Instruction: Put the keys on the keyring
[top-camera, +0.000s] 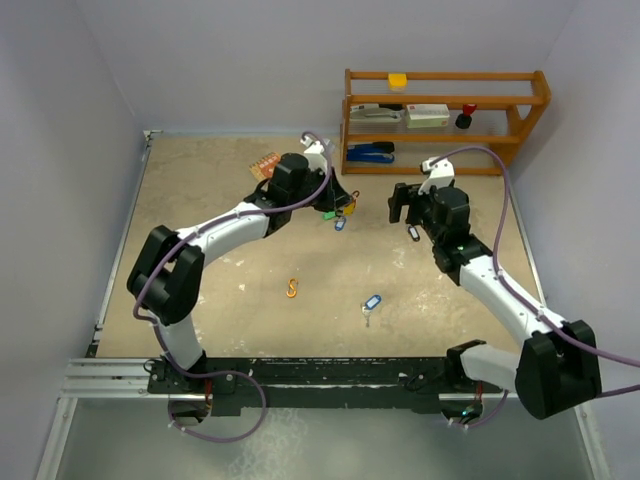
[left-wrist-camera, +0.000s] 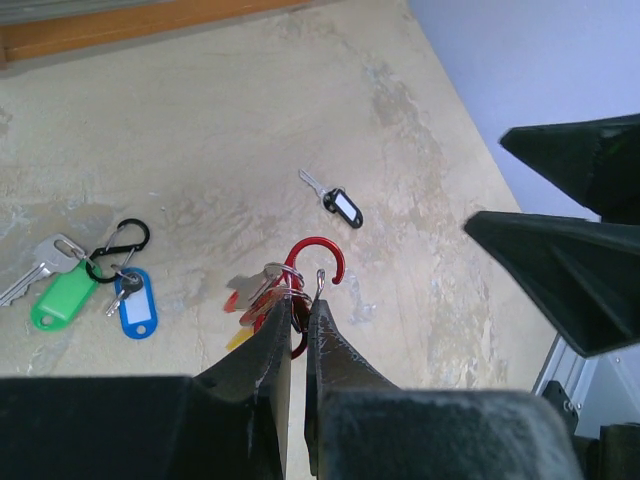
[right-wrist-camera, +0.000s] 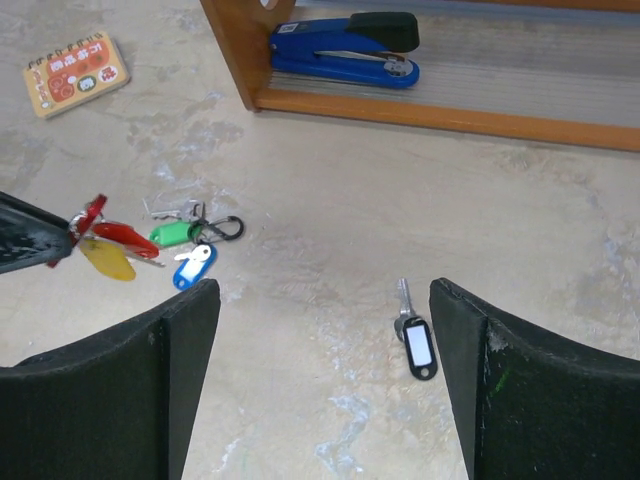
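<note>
My left gripper is shut on the red carabiner keyring, held above the table. Keys with red and yellow tags hang from it. A loose key with a black-framed white tag lies on the table between and below the wide-open fingers of my right gripper, untouched. From above, that key sits just under the right gripper, with the left gripper a short way to its left. Another key, with a blue tag, lies alone nearer the arms' bases.
A black carabiner with green-tagged and blue-tagged keys lies on the table beside the left gripper. An orange S-clip lies mid-table. At the back stand a wooden shelf with a blue stapler, and a small notebook.
</note>
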